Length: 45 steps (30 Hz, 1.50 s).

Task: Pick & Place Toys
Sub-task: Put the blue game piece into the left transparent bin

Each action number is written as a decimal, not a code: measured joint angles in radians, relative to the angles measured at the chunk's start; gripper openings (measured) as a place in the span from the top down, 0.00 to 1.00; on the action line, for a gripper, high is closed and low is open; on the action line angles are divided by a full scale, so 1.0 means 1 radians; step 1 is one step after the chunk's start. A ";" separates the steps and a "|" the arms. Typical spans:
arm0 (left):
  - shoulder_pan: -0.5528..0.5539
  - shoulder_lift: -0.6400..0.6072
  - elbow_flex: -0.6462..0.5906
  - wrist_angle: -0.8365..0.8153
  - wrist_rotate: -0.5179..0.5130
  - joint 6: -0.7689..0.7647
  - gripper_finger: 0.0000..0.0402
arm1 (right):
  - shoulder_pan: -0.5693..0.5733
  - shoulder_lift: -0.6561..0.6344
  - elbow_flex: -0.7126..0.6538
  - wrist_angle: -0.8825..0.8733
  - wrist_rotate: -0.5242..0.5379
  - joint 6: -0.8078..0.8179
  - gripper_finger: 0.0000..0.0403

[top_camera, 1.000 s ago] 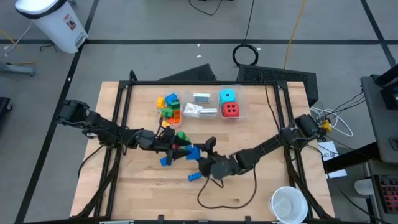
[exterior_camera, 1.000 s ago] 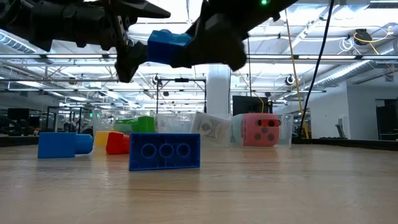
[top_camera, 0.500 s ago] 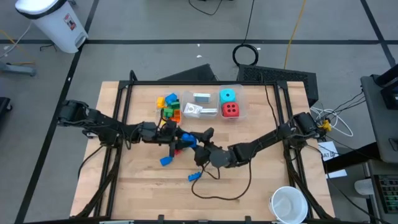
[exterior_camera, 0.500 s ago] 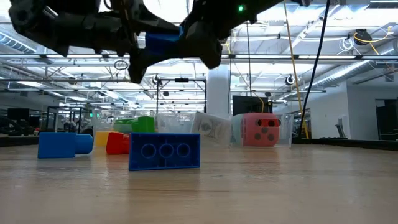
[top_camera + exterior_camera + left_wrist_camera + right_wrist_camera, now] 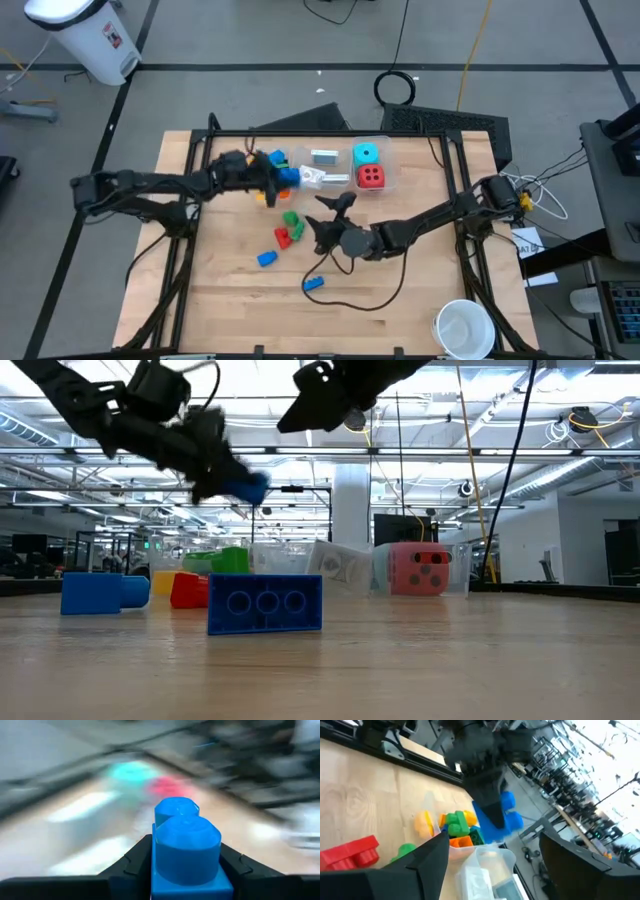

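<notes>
Here, nearest the low camera, a wide blue brick (image 5: pixel 265 603) with three round holes stands on the wooden bench (image 5: pixel 420 660) at lower centre of the frame. Behind it to the left lie a second blue brick (image 5: pixel 100 592), a yellow piece (image 5: pixel 164 582) and a red brick (image 5: pixel 188 590), with a green brick (image 5: pixel 226 560) just beyond. In the overhead view these loose pieces sit in the middle of the bench (image 5: pixel 430 290): one blue brick (image 5: pixel 313 283) low of centre, another (image 5: pixel 267 258) left of it, the red brick (image 5: pixel 283 237) and green bricks (image 5: pixel 292 220) above them.

The right end effector (image 5: pixel 332 215) hangs over the centre of the frame, its fingers spread apart and holding nothing; in its wrist view both dark fingers (image 5: pixel 427 857) stand wide.

Further up and left, the left end effector (image 5: pixel 270 180) is clamped on a blue two-stud brick (image 5: pixel 286 177), held in the air beside the clear bins (image 5: pixel 385 180) near the upper centre. The left wrist view shows that brick (image 5: pixel 186 845) pinched between the dark fingers (image 5: pixel 131 865); the low view shows it (image 5: pixel 243 488) raised at upper left.

In the bins lie mixed bricks (image 5: pixel 272 163) on the left, white cards (image 5: pixel 322 156) in the middle, and a cyan die (image 5: pixel 366 155) above a red die (image 5: pixel 371 177) on the right. A white cup (image 5: pixel 464 327) stands at lower right.
</notes>
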 joint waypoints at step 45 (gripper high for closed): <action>-0.325 -0.333 -0.002 -0.440 -0.388 0.016 0.29 | 0.089 0.000 -0.137 -0.160 -0.570 0.536 0.39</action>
